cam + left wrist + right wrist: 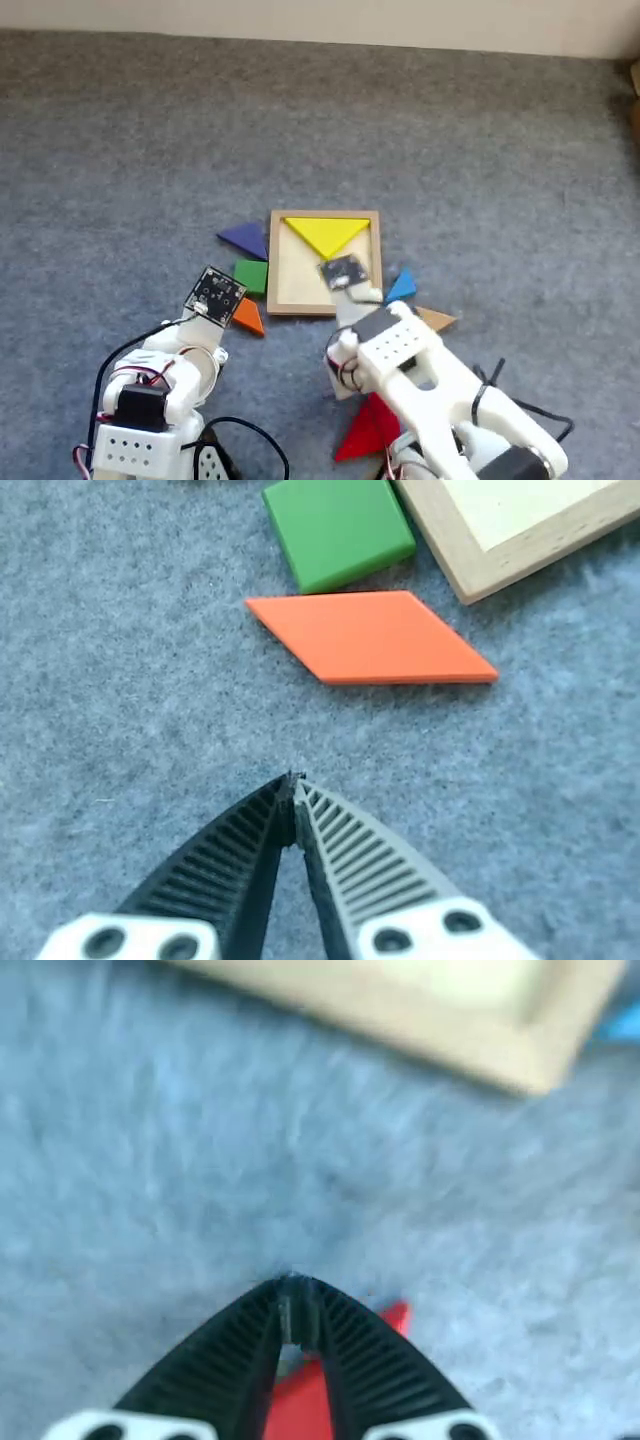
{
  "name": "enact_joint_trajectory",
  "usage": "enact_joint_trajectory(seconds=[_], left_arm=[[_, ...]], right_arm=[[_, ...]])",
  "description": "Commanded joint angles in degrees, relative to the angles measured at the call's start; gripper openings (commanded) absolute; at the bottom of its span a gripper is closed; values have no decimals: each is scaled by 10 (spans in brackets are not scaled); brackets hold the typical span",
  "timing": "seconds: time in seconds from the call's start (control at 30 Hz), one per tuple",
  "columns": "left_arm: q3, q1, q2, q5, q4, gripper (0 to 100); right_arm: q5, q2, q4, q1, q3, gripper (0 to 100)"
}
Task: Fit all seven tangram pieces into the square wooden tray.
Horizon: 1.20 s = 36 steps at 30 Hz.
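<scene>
Tangram pieces mostly lie outside the wooden tray (300, 309) in the high view. Just the yellow triangle (325, 235) is seated, its long side along the far wall. The purple triangle (245, 238), green square (251, 276) and orange parallelogram (247, 316) lie off one side, and the blue triangle (401, 286) and tan triangle (436, 318) off the other. The red triangle (368, 428) lies under the right arm (420, 370).

In the left wrist view, the left gripper (293, 788) is pinched closed and empty over bare carpet, near the parallelogram (372, 637).

In the right wrist view, the right gripper (295, 1288) is closed tip to tip, with red (310, 1400) showing beneath and nothing visibly clamped.

The red triangle probably goes next. The fingers should spread wide, straddle two thin edges and grip squarely. Its long side then goes against a side wall, with a short side flush to the yellow.
</scene>
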Motion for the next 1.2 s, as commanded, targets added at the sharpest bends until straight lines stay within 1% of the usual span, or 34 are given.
enact_joint_trajectory(seconds=[0.0,0.23,0.47,0.57,0.63,0.83,1.17], left_arm=[[11,-3,-15,-4,2,5],[11,-3,-15,-4,2,5],[11,-3,-15,-4,2,5],[11,-3,-15,-4,2,5],[11,-3,-15,-4,2,5],[11,-3,-15,-4,2,5],[11,-3,-15,-4,2,5]], right_arm=[[-4,1,-7,46,-72,4],[-4,0,-3,117,-175,4],[-3,-7,-3,175,-206,4],[49,-52,-3,200,-204,4],[74,-96,3,224,-189,4],[79,-205,22,310,-109,4],[80,-297,17,444,5,4]])
